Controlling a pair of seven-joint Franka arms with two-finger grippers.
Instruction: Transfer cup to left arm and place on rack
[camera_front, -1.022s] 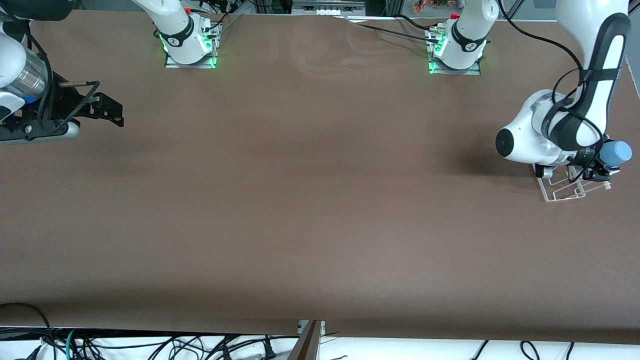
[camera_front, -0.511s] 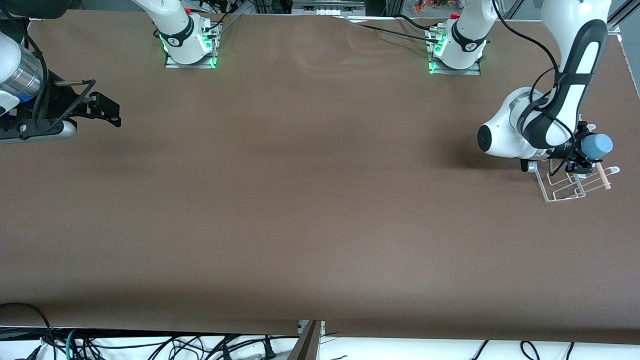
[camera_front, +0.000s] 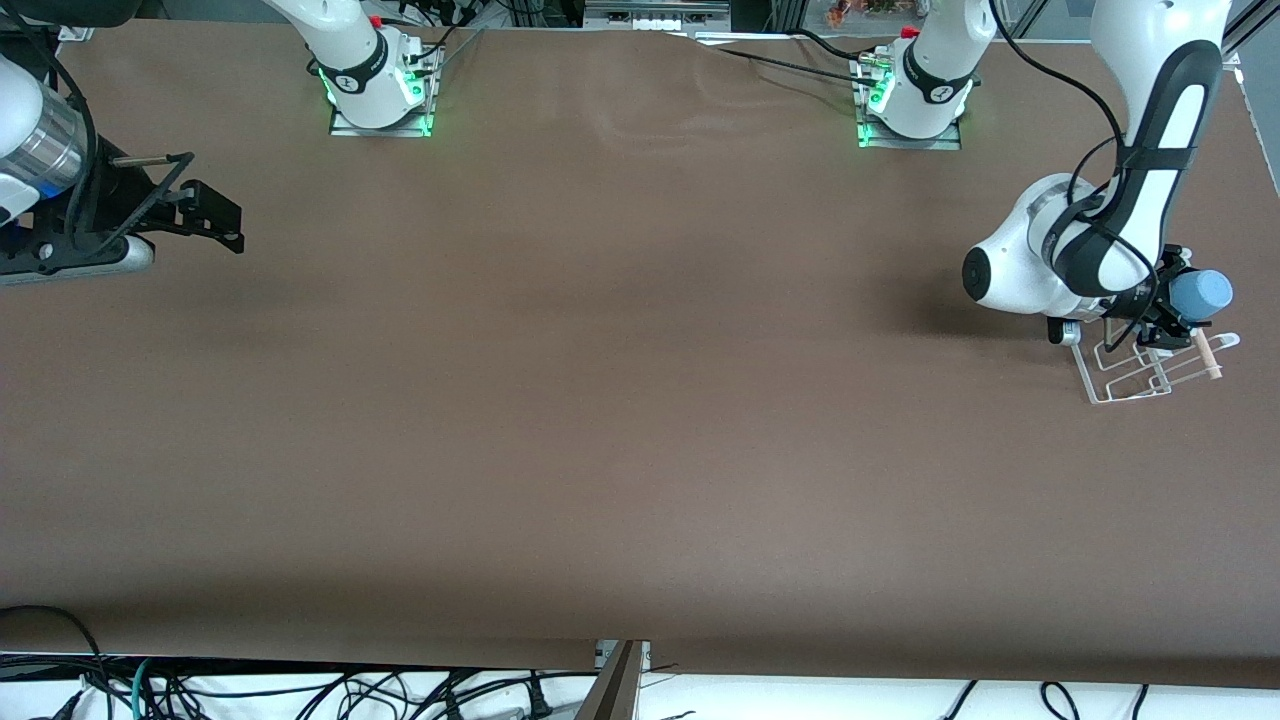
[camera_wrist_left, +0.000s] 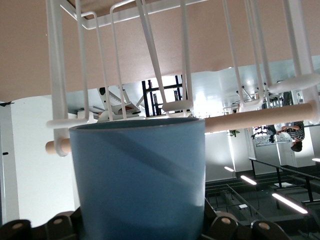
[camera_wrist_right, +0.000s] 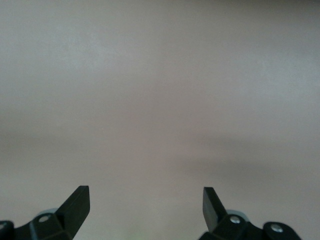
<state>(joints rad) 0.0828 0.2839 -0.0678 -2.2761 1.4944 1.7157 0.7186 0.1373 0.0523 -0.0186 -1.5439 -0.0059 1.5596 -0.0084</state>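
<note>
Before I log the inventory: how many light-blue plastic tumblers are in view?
1. The light-blue plastic tumbler is clamped in the left gripper, over the white wire drying rack at the left arm's end. None looks hidden.

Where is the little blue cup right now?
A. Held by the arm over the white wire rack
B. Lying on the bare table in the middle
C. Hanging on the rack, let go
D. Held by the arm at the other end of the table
A: the left tool is shut on the cup, over the rack.

Even overhead light on the table (camera_front: 600, 400), soft shadow beside the left arm (camera_front: 1090, 260), green glow at both bases, right wrist view hazy, bright backlit windows in left wrist view
</note>
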